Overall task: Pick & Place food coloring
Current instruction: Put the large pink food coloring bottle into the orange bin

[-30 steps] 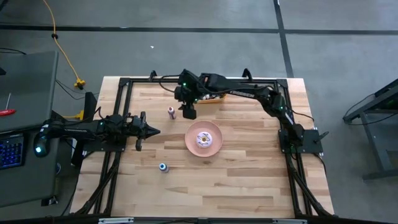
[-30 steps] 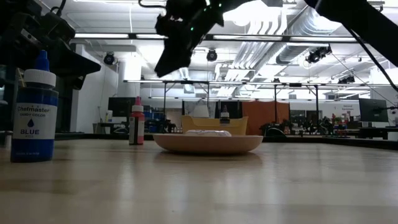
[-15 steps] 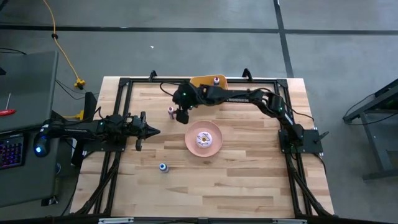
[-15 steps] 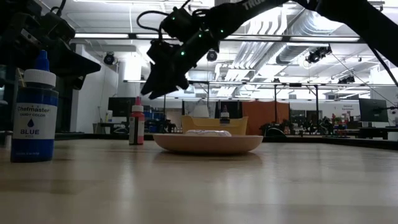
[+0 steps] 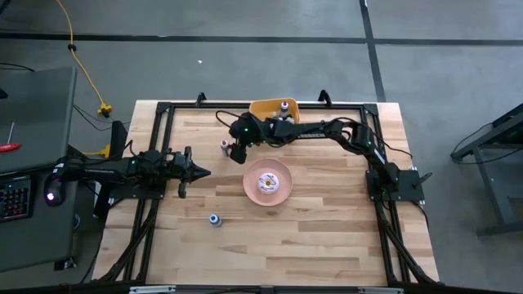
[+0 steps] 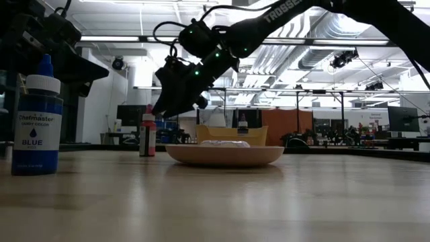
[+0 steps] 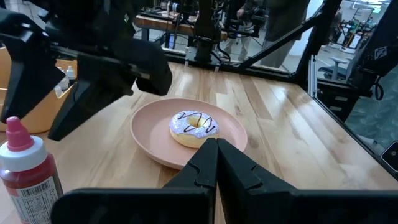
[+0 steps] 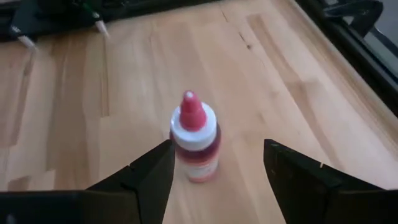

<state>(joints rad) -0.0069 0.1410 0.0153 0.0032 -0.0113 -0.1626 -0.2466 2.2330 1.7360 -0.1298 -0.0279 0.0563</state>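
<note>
A red-capped food coloring bottle [image 5: 225,147] stands upright on its base on the table. In the right wrist view the red bottle [image 8: 194,143] shows just ahead of my open right gripper [image 8: 217,149], a finger on either side, untouched. My right gripper [image 5: 237,152] hovers just right of it and above it [image 6: 171,101]. A blue food coloring bottle [image 5: 214,219] stands nearer the near edge [image 6: 37,121]. Another small bottle [image 5: 283,105] sits in the orange bin [image 5: 270,109]. My left gripper [image 5: 200,171] waits shut at the table's left [image 7: 216,162].
A pink plate [image 5: 252,190] with a white-and-pink doughnut [image 5: 267,183] lies right of the red bottle, close under my right arm. The orange bin stands at the far edge. A black frame [image 5: 163,110] rims the table. Bare wood spreads toward the near edge.
My right gripper has moved from beside the orange bin toward the table's left and down toward the red bottle, tipping its fingers downward. The arm has swung off the bin, which now shows. The bottles and the plate have stayed put.
</note>
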